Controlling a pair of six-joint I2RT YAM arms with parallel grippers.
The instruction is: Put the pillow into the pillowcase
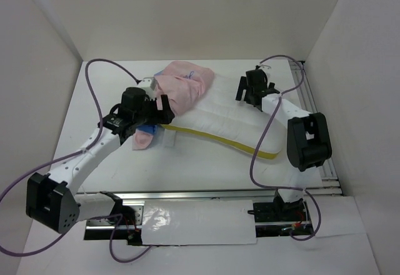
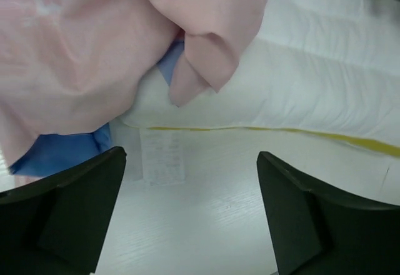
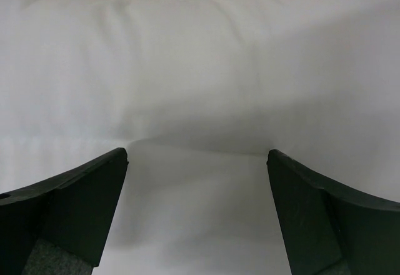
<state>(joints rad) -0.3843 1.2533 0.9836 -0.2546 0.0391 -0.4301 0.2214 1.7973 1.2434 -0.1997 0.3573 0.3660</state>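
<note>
The white pillow [image 1: 228, 125] with a yellow piped edge lies across the table's middle. The pink pillowcase [image 1: 182, 87] is bunched over the pillow's left end, with a bit of blue showing. My left gripper [image 1: 159, 114] is open and empty, just in front of the pillowcase's lower edge. In the left wrist view the pillowcase [image 2: 94, 44] hangs over the pillow [image 2: 312, 81], and a white label [image 2: 162, 156] lies on the table. My right gripper [image 1: 250, 90] is open and empty at the pillow's far right edge. The right wrist view shows only the pillow [image 3: 200, 69] close ahead.
White walls enclose the table on the left, back and right. A metal rail [image 1: 315, 125] runs along the right side. Purple cables [image 1: 103, 109] loop over both arms. A clear plastic sheet [image 1: 194, 222] lies on the front edge between the bases.
</note>
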